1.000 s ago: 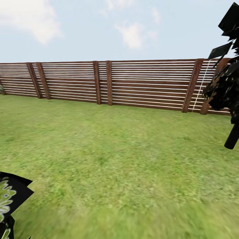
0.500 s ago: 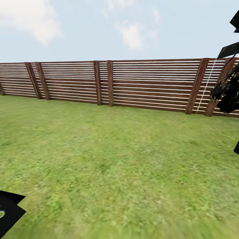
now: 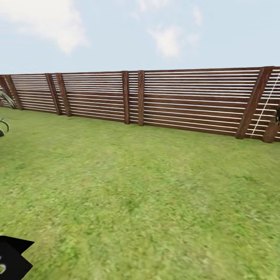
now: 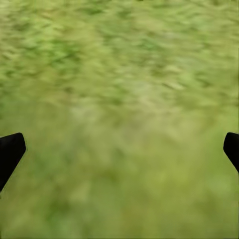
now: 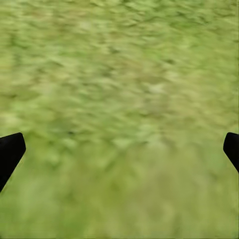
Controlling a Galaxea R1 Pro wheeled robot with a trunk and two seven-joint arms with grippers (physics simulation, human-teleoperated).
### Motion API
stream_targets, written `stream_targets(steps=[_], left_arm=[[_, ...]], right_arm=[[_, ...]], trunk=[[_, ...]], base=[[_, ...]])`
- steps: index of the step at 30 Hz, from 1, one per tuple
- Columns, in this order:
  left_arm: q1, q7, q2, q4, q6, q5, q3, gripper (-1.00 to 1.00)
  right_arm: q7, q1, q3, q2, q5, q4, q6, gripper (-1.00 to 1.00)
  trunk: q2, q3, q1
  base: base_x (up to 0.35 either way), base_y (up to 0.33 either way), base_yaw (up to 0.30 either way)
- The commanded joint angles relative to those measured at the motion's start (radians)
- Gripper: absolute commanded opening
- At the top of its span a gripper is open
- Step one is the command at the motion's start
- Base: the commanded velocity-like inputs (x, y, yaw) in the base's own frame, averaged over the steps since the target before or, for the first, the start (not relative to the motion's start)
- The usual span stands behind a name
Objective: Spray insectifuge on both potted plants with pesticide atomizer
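- lawn (image 3: 140, 194) runs across the head view to a brown slatted fence (image 3: 155, 99), sky above; i read this as a transit moment, with the base crossing the garden in search of the task's things.
- pesticide atomizer and the two potted plants: i can't place them from these views, so the pickup is not yet started.
- thin spiky blades (image 3: 4, 112) at the far left near the fence could be one of the potted plants, too cut off to tell.
- dark shape (image 3: 13, 258) low in the head view's left corner; can't tell what it is.
- left tool (image 4: 119, 149): black fingertips (image 4: 11, 152) set far apart, spread wide, nothing between them, blurred grass beyond.
- right tool (image 5: 119, 149): same, fingertips (image 5: 11, 152) wide apart, empty; both arms seem pointed down at the grass for travel.
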Motion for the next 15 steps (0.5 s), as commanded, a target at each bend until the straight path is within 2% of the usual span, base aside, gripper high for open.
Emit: stream_targets(steps=[1,10,15], left_arm=[[-0.001,0.002,0.0,0.001,-0.004,-0.002,0.001,1.0],[-0.001,0.002,0.0,0.002,-0.004,-0.002,0.001,1.0],[-0.001,0.002,0.0,0.002,-0.004,-0.002,0.001,1.0]], right_arm=[[0.0,0.0,-0.001,0.0,0.0,0.0,-0.003,1.0],[0.0,0.0,-0.001,0.0,0.0,0.0,-0.003,1.0],[0.0,0.0,-0.001,0.0,0.0,0.0,-0.003,1.0]], trunk=[[0.0,-0.001,0.0],[0.0,-0.001,0.0],[0.0,-0.001,0.0]], base=[[0.337,0.008,0.275],[0.337,0.001,0.276],[0.337,-0.061,0.277]])
